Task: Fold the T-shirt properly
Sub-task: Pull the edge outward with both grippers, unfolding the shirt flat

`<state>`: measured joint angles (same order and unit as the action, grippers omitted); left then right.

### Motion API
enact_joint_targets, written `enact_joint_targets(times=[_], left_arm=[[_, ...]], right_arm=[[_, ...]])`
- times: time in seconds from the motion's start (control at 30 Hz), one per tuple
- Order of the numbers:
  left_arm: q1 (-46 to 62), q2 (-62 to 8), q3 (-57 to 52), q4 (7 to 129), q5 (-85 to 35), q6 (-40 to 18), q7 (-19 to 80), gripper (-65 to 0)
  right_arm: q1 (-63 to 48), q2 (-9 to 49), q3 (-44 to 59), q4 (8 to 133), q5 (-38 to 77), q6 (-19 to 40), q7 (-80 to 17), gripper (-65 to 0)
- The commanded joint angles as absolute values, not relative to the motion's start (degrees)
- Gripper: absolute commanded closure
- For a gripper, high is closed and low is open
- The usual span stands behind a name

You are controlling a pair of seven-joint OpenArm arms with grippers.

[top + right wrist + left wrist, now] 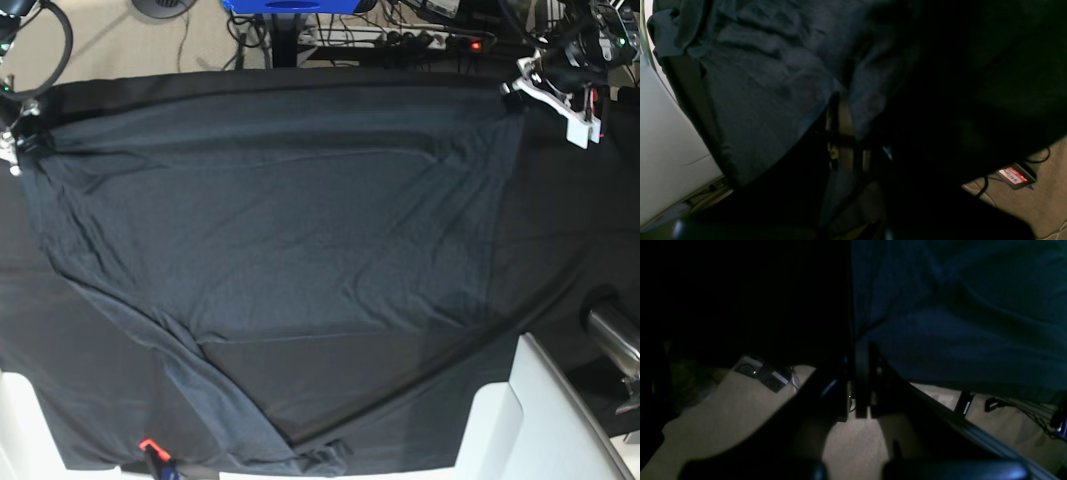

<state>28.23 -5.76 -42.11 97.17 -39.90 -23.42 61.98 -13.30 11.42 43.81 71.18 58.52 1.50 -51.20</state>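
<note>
T-shirt [280, 250] spread wide across the table [590, 240], which is covered w/ a blacker cloth [560, 270]. Shirt stretched taut between both arms along its far edge; near part lies in loose diagonal folds, one fold running toward the near edge of the table.

Left gripper [512, 88] at far corner, on the right side of base view. Jaws closed, pinching the shirt's corner. In left wrist view, left gripper [860, 380] is dark; slate-blue fabric [957, 316] fans out from its tip to the right. Beige floor [723, 413] below, w/ cables and small boxes [761, 373].

Right gripper [18, 145] at far corner on the left side of base view, mostly at frame edge. Jaws closed on the shirt's other corner. In right wrist view, right gripper [843, 133] has wrinkled grey fabric [766, 83] draped over and around its tip; exact contact is dim.

White panels [540, 420] at near edge of base view. Small red-orange item [148, 445] near the bottom edge, kind unclear.
</note>
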Motion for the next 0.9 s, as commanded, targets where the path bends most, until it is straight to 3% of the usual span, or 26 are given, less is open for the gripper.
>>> enact_joint_targets(times=[0.0, 0.43, 0.5, 0.7, 0.87], left_arm=[[28.8, -6.4, -42.3, 97.9, -40.3, -23.6, 60.7, 0.0], [29.1, -6.4, -42.3, 97.7, -40.0, -23.6, 59.4, 0.0], [29.1, -6.4, -42.3, 97.7, -40.0, -23.6, 59.4, 0.0], [29.1, -6.3, -42.4, 97.7, -40.0, -23.4, 59.4, -0.7], [29.1, -6.5, -42.9, 96.5, -40.0, -23.4, 59.4, -29.8]], right_arm=[[-13.3, 12.7, 44.2, 71.8, 59.4, 2.0, -50.6, -0.2], [-13.8, 10.6, 50.1, 67.8, 59.3, 1.9, -51.0, -1.4], [-13.8, 10.6, 49.9, 67.7, 59.3, 1.9, -51.0, -6.9], [-13.7, 10.5, 50.1, 67.9, 59.3, 1.9, -51.0, -43.8], [-13.8, 10.4, 50.2, 68.1, 59.3, 1.9, -50.7, -47.0]])
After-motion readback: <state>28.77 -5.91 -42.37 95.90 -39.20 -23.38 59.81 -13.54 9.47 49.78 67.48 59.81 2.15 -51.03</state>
